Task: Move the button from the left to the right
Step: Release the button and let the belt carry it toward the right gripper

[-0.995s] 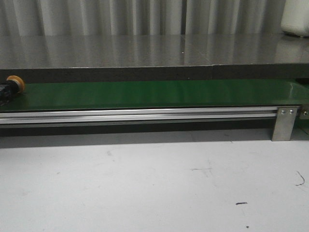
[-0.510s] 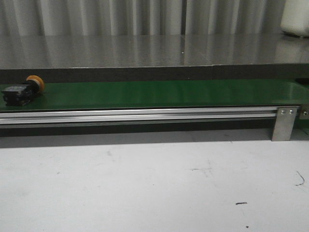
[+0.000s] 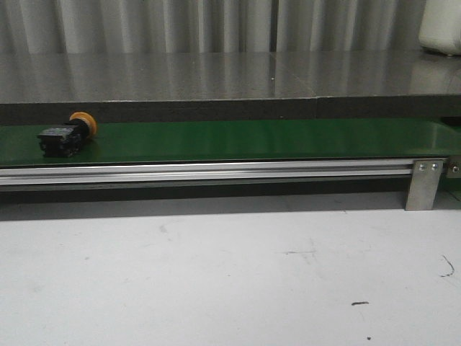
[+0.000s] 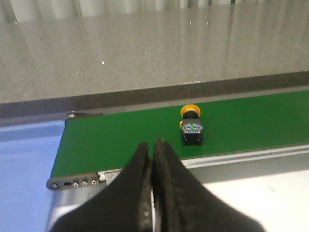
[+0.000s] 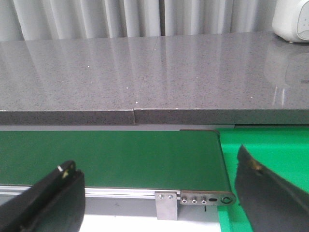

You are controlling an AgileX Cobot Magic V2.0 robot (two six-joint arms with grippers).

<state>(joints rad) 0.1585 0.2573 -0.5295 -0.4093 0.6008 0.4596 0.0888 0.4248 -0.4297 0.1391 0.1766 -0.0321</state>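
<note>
The button lies on its side on the green conveyor belt near the left end, its orange-yellow head pointing back right and its black body towards the front. It also shows in the left wrist view, head away from the camera. My left gripper is shut and empty, hanging over the belt's near edge, short of the button and to one side. My right gripper is wide open and empty over the belt's right end. Neither gripper shows in the front view.
A grey stone counter runs behind the belt. An aluminium rail with a bracket fronts the belt. A white table lies nearest. A white appliance stands at the back right. A bright green surface adjoins the belt's right end.
The button has travelled to the right along the belt, from the left edge of the front view to a spot further in. No gripper touched it.
</note>
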